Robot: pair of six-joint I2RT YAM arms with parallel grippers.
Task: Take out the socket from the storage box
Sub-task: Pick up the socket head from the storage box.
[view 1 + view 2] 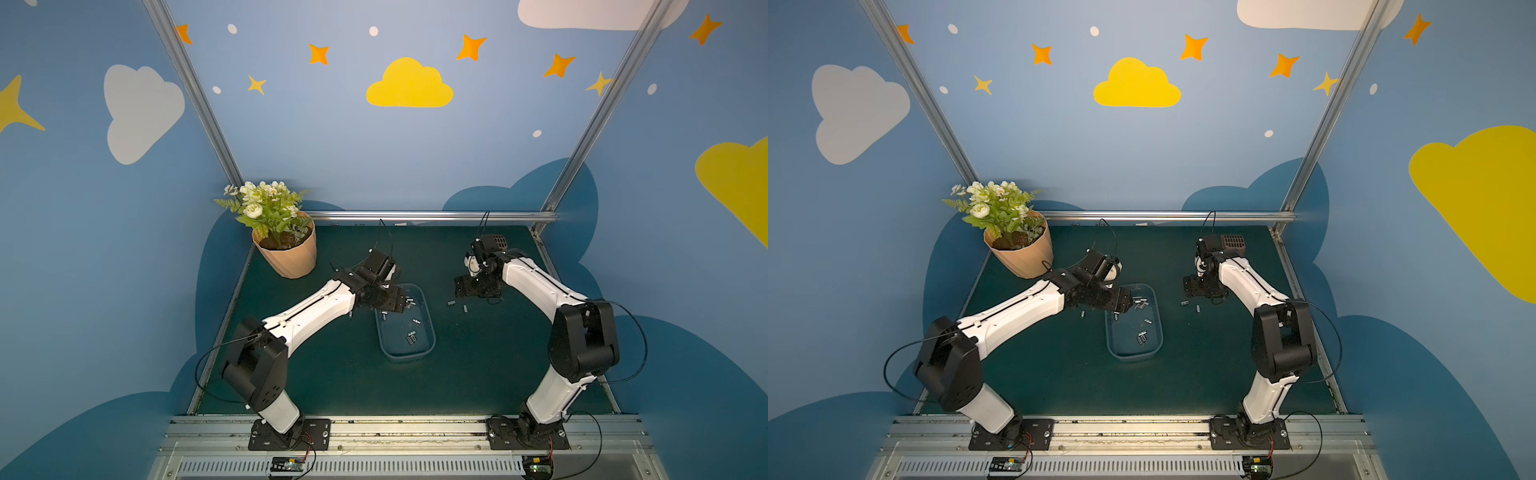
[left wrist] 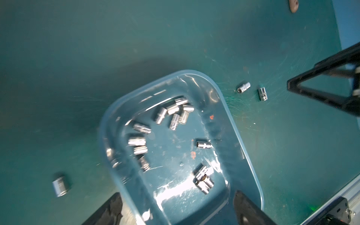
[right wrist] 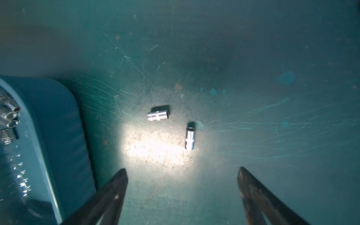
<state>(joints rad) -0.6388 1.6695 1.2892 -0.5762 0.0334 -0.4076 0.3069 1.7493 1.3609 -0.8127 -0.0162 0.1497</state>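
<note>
The storage box is a see-through bluish tub in the middle of the green mat, with several shiny metal sockets lying in it. My left gripper hovers open over the box's far end, its fingers straddling the box's end and holding nothing. Two sockets lie on the mat to the right of the box. My right gripper hangs open and empty just behind them. A further socket lies on the mat to the left of the box.
A peach ribbed flowerpot with white flowers stands at the back left corner. A metal rail runs along the mat's back edge, and the blue walls close in on both sides. The box wall sits close beside the right gripper.
</note>
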